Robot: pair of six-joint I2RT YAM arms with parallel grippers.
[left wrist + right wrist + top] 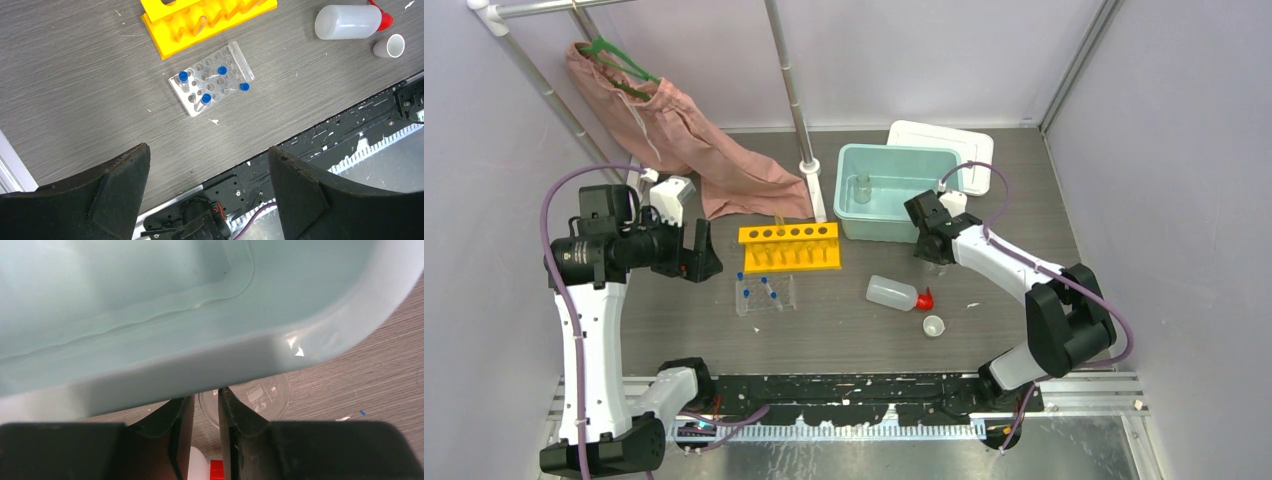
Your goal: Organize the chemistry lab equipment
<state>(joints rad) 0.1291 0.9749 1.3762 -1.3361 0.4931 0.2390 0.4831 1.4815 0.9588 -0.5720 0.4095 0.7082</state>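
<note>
Top external view: left tool [702, 255], spread wide, hangs near the worktop's [844, 330] left edge, beside the yellow tube rack [789, 247] and the clear well tray [764, 295] holding blue-capped tubes [222, 70]. Right tool [206, 396], at the teal bin's [280, 340] near wall, has its jaws almost pressed together with a glass beaker's [260, 395] rim in the gap; whether it pinches cannot be told. White squeeze bottle [892, 292] and tiny cup [933, 325] lie mid-worktop.

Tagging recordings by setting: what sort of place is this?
Likely a staged chemistry bench in a robot test cell: yellow tube rack, clear well tray holding blue-capped tubes, white squeeze bottle.
</note>
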